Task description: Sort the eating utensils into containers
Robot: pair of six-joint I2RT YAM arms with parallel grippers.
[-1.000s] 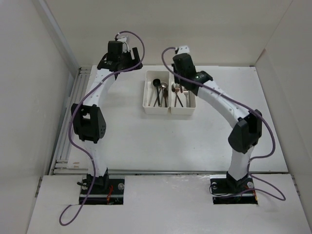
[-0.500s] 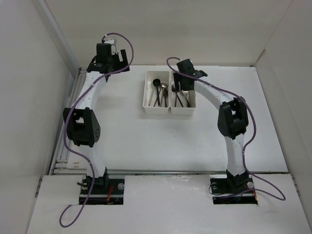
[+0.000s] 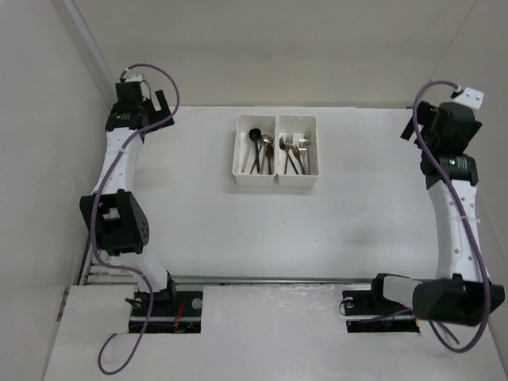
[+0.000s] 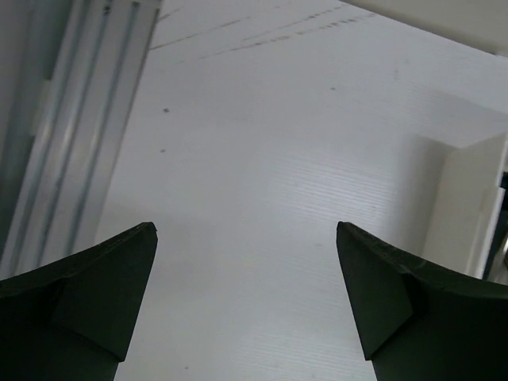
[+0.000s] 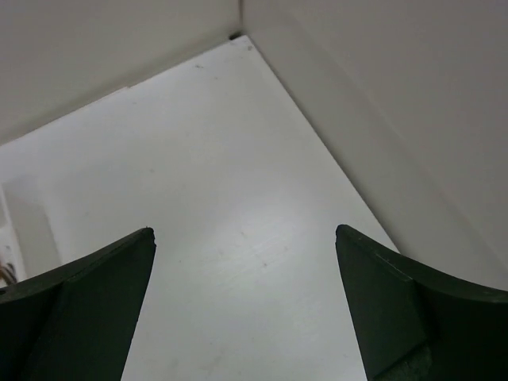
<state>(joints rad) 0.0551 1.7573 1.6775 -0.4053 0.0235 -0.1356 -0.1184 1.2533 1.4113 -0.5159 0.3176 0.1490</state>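
Observation:
Two white containers stand side by side at the back middle of the table. The left container [image 3: 236,155] holds spoons [image 3: 260,151] in black, silver and copper. The right container [image 3: 317,152] holds forks [image 3: 295,151]. No utensils lie on the table itself. My left gripper [image 3: 155,111] [image 4: 246,230] hangs open over bare table near the back left corner, with nothing between its fingers. Over by the right wall, my right gripper [image 3: 416,127] [image 5: 244,232] is also open and empty above bare table. A container wall [image 4: 468,206] shows at the right edge of the left wrist view.
An aluminium rail [image 3: 103,230] [image 4: 63,119] runs along the table's left edge. Pale enclosure walls close the back and both sides, and the right wall [image 5: 381,95] stands close to my right gripper. The arm bases sit at the near edge.
Both arms have swung outwards from the containers, the left to the back left corner, the right to the right wall. The right gripper went from shut to open, and the left opened wider.

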